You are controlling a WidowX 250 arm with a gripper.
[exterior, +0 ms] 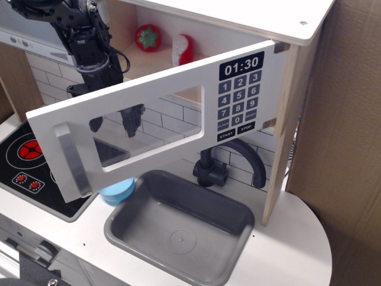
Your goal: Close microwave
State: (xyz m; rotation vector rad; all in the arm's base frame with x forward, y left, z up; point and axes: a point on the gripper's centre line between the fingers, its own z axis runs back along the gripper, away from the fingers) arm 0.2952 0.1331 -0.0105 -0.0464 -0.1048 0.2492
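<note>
The microwave (292, 89) is a light-wood box at the top of the toy kitchen. Its white door (178, 101) stands open, hinged at the right and swung out to the front left. The door carries a clear window (143, 128), a grey bar handle (72, 161) at its left end and a black keypad (239, 98) under a 01:30 display. My gripper (114, 124) hangs behind the door's left half. Its two dark fingers show through the window, apart and holding nothing.
Inside the microwave are a red tomato (147, 37) and a red and white item (183, 49). Below the door are a grey sink (178, 229), a dark faucet (232, 164), a blue cup (117, 190) and a black stove (30, 161). Cardboard stands at the right.
</note>
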